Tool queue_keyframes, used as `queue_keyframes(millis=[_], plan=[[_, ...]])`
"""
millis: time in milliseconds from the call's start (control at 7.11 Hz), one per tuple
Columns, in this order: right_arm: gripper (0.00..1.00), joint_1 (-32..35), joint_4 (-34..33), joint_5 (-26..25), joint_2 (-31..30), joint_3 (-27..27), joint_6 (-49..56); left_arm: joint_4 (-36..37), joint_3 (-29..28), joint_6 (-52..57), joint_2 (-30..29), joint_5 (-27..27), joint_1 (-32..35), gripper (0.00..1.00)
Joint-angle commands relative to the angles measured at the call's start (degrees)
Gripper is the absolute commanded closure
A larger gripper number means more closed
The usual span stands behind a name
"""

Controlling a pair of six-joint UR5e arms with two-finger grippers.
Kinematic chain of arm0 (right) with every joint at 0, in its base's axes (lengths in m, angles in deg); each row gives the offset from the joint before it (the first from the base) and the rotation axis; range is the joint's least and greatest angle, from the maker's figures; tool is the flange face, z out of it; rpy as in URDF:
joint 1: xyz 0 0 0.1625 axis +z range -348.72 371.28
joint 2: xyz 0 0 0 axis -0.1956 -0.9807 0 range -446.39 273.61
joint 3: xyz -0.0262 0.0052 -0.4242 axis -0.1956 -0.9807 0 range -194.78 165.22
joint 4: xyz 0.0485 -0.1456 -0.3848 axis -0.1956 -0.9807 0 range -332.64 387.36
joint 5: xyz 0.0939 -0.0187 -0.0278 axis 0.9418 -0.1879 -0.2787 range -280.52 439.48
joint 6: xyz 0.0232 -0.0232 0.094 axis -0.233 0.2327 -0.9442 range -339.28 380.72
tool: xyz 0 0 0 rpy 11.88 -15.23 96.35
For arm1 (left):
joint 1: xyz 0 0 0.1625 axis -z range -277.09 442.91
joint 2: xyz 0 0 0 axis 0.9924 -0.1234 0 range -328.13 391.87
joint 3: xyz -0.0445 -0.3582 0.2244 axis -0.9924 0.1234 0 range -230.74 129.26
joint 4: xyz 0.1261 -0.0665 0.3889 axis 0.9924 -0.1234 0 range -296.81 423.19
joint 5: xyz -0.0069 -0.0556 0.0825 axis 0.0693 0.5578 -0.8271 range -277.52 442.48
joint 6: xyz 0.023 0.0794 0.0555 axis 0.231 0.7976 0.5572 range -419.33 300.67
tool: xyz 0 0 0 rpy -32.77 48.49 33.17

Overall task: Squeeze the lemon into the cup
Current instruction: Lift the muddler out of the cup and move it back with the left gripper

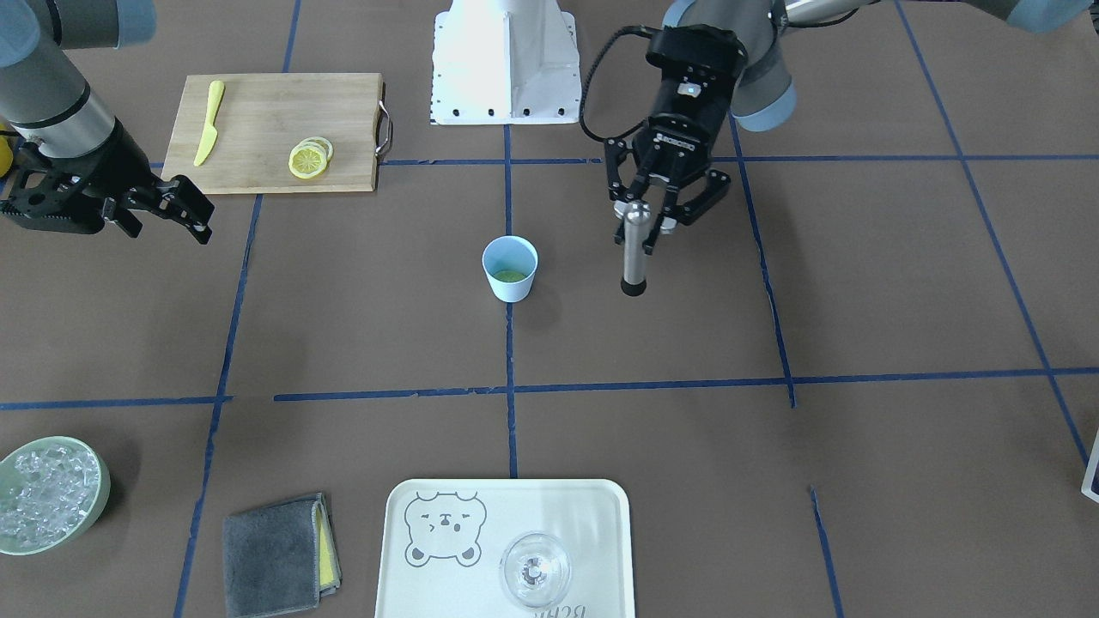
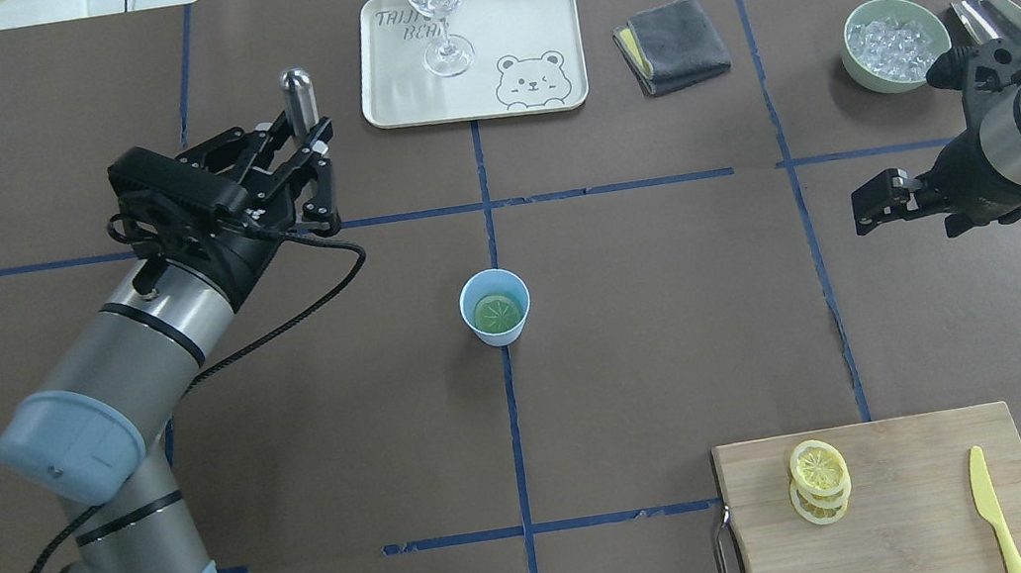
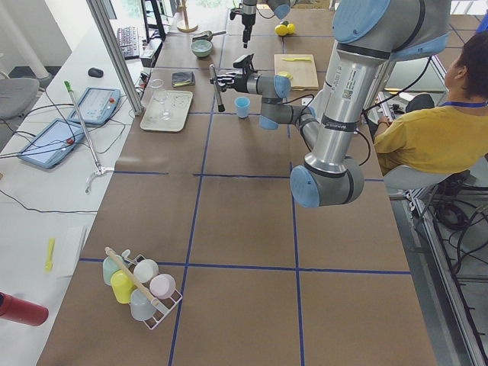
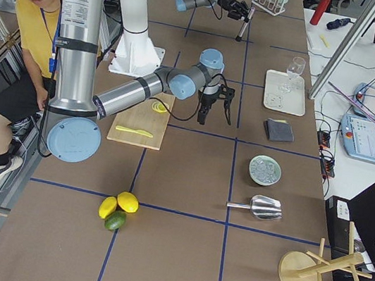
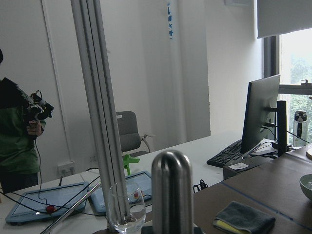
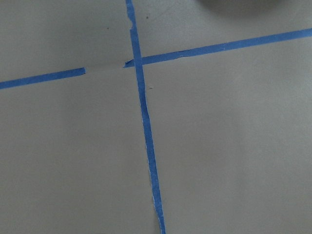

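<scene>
Lemon slice point(image 2: 497, 311) lies flat at the bottom of the light-blue cup point(image 1: 513, 288), pale segmented face up. The cup stands upright in the middle of the desk point(image 1: 361, 326), right on a blue tape line.

Over to the left end effector point(image 1: 642, 230): it is clamped on the top of a steel cylinder point(image 1: 634, 259), which hangs upright beside the cup, near it but not touching. The cylinder's dark tip hangs clear of the desk, not touching it.

The right end effector point(image 1: 172, 219) hangs over bare desk with its fingers apart and nothing between them, well away from the cup. Its wrist camera sees only brown surface and crossing blue tape.

Near it, the wooden cutting board point(image 1: 258, 112) carries a small stack of spare lemon slices point(image 1: 309, 159) and a yellow plastic knife point(image 1: 209, 122).

At the far edge sit the bear-printed tray point(image 1: 592, 515) with a clear glass point(image 1: 535, 568) on it, a folded grey cloth point(image 1: 275, 554) and a green bowl of ice point(image 1: 96, 502).
</scene>
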Motion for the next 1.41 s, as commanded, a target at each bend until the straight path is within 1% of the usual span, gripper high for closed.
queue_keyframes(millis=[0, 141, 281, 422, 563, 704, 985, 1126, 1266], plan=[[0.00, 0.58, 0.00, 0.09, -0.05, -0.86, 1.53, 14.37, 0.49, -4.78, 2.59, 8.54, 6.59, 1.00], [0.00, 0.50, 0.00, 0.09, -0.22, -0.86, 1.53, 17.59, 0.40, -8.82, 2.94, 16.67, 10.01, 1.00], [0.00, 0.50, -0.09, 0.09, -0.22, -1.12, 1.53, 25.46, 0.40, -11.21, 3.55, 28.07, 15.01, 1.00], [0.00, 0.50, 0.00, 0.62, -0.22, -1.56, 1.36, 34.15, 0.75, -11.50, 3.64, 36.97, 19.32, 1.00], [0.00, 0.50, 0.00, 0.88, -0.14, -1.74, 1.18, 40.76, 1.01, -11.59, 5.21, 44.10, 23.02, 1.00], [0.00, 0.41, -0.09, 0.88, 0.04, -1.91, 1.09, 47.61, 0.75, -11.15, 6.01, 47.74, 24.53, 1.00], [0.00, 0.50, 0.00, 1.32, 0.13, -2.18, 0.92, 63.07, 0.14, -11.49, 5.49, 49.18, 24.55, 1.00], [0.00, 0.41, 0.00, 1.41, 0.21, -2.96, 1.18, 64.11, -3.43, -11.59, 5.31, 51.88, 24.11, 1.00], [0.00, 0.67, 0.00, 2.20, 0.22, -2.88, 1.27, 63.42, -6.42, -11.41, 5.14, 54.00, 24.02, 1.00]])
